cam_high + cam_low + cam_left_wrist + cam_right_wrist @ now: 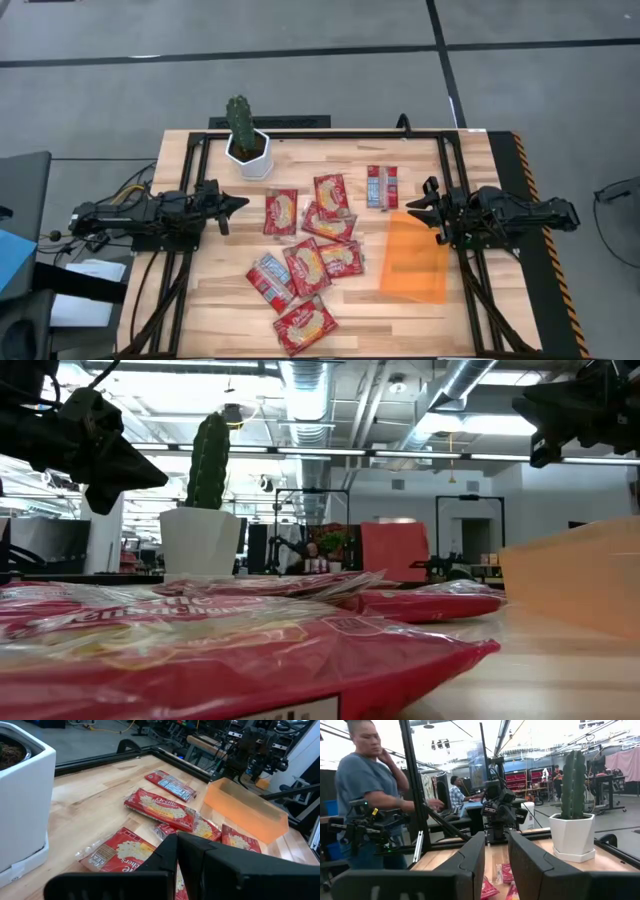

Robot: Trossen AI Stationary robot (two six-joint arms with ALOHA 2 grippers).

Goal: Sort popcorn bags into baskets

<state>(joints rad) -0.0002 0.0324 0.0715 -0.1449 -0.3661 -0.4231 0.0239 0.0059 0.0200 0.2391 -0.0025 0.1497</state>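
Several red popcorn bags (306, 265) lie flat and partly overlapping in the middle of the table, also seen in the left wrist view (160, 809). One bag with blue-grey markings (382, 187) lies apart, just beyond the orange tray (415, 262), which rests on the table's right half with nothing in it. My left gripper (243, 204) hovers shut at the table's left side, pointing at the bags. My right gripper (410, 207) hovers at the right side, by the tray's far end, with its fingers a little open (496, 845).
A white pot with a cactus (247, 150) stands at the far left of the table. A black frame runs along the table's edges (330, 133). Bare wood shows between the left gripper and the bags. People stand in the room behind the table (367, 785).
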